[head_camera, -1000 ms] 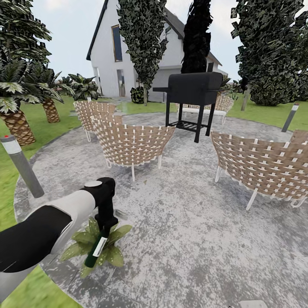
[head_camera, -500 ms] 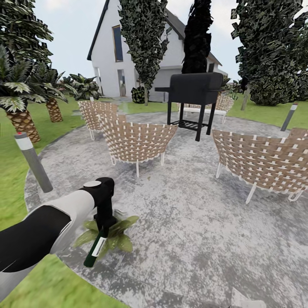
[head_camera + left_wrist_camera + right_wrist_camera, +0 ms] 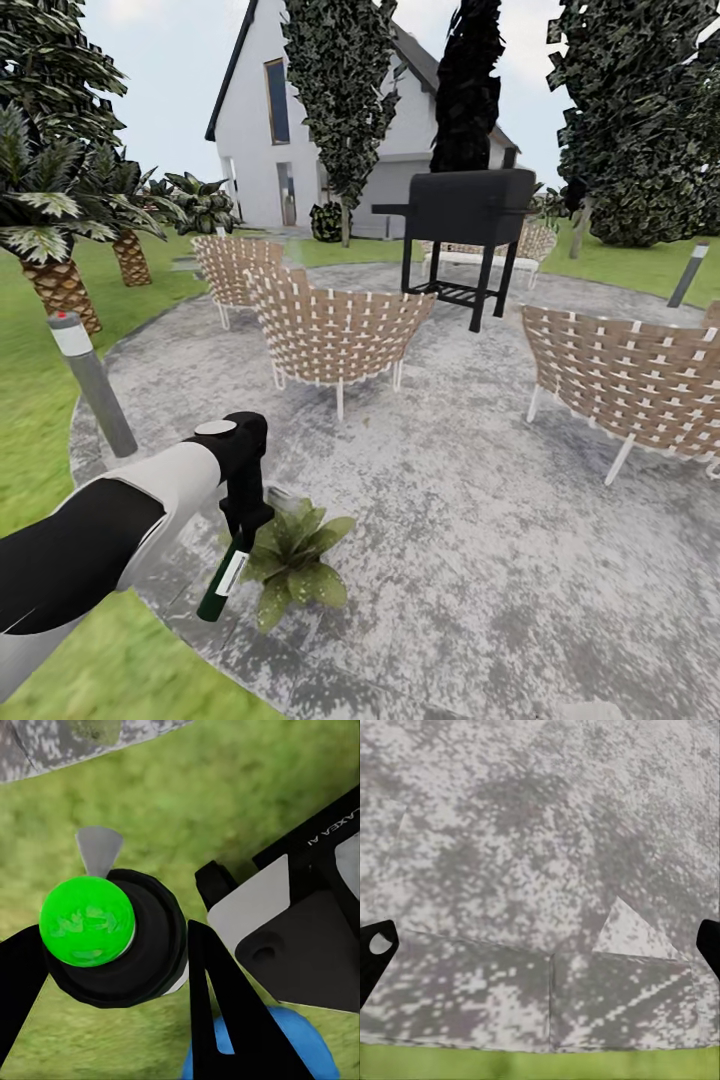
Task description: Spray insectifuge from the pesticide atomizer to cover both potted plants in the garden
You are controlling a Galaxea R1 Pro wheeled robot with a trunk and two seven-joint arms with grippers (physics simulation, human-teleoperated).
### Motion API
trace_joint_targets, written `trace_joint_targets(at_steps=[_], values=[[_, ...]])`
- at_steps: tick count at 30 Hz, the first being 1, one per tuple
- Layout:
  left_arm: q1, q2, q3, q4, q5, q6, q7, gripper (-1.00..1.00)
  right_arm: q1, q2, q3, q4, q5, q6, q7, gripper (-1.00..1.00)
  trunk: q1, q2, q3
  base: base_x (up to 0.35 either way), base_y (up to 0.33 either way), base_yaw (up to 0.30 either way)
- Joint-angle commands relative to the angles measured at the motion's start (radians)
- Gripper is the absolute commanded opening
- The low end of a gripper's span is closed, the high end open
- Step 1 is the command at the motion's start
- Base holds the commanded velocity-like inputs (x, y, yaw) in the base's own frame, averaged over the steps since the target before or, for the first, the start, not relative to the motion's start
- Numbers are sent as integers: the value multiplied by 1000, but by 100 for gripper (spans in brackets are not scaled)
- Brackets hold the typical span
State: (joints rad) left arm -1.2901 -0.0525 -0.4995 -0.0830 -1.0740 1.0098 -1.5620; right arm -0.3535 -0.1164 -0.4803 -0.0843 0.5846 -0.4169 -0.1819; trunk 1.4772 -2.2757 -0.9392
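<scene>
I see the patio (image 3: 480, 520) with chairs (image 3: 335, 335) beyond. My left gripper (image 3: 243, 520) clamps the atomizer (image 3: 222, 585), hanging tilted just beside the plant (image 3: 295, 565). My right gripper's (image 3: 540, 945) fingers are spread over paving.

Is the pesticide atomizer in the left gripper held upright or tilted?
Tilted. In the head view the pesticide atomizer hangs slanted below the left gripper, its lower end away from the potted plant.

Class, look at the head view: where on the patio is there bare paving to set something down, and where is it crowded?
Bare paving lies right of the potted plant, in front of the two nearest wicker chairs. A narrower strip runs between those chairs towards the grill. It is crowded at the plant, where the left tool holds the atomizer.
</scene>
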Motion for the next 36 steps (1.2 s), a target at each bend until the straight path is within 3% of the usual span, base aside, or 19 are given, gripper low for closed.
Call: trace_joint_targets(at_steps=[1, 10, 19, 26, 32, 36], values=[[0, -1, 3, -1, -11, 10, -9, -100, -1, 0, -6, 2, 11, -3, -5, 100, 0, 0, -1, 100, 242, 0], [3, 3, 1, 0, -11, 7, -9, -100, -1, 0, -6, 2, 11, -3, -5, 100, 0, 0, -1, -19, 49, 0], [6, 29, 1, 0, -11, 8, -9, -100, -1, 1, -6, 3, 11, -3, -5, 100, 0, 0, -1, -112, 271, 0], [9, 89, -1, 0, -10, 9, -9, -100, -1, 1, -6, 3, 11, -3, -5, 100, 0, 0, -1, -106, 255, 0], [11, 103, 3, 0, -9, 10, -9, -100, -1, 1, -6, 3, 11, -3, -5, 100, 0, 0, -1, -315, -24, 0], [53, 101, 9, -53, -8, 11, -9, -100, -1, 1, -6, 3, 11, -3, -5, 100, 0, 0, -1, -222, -244, 0]])
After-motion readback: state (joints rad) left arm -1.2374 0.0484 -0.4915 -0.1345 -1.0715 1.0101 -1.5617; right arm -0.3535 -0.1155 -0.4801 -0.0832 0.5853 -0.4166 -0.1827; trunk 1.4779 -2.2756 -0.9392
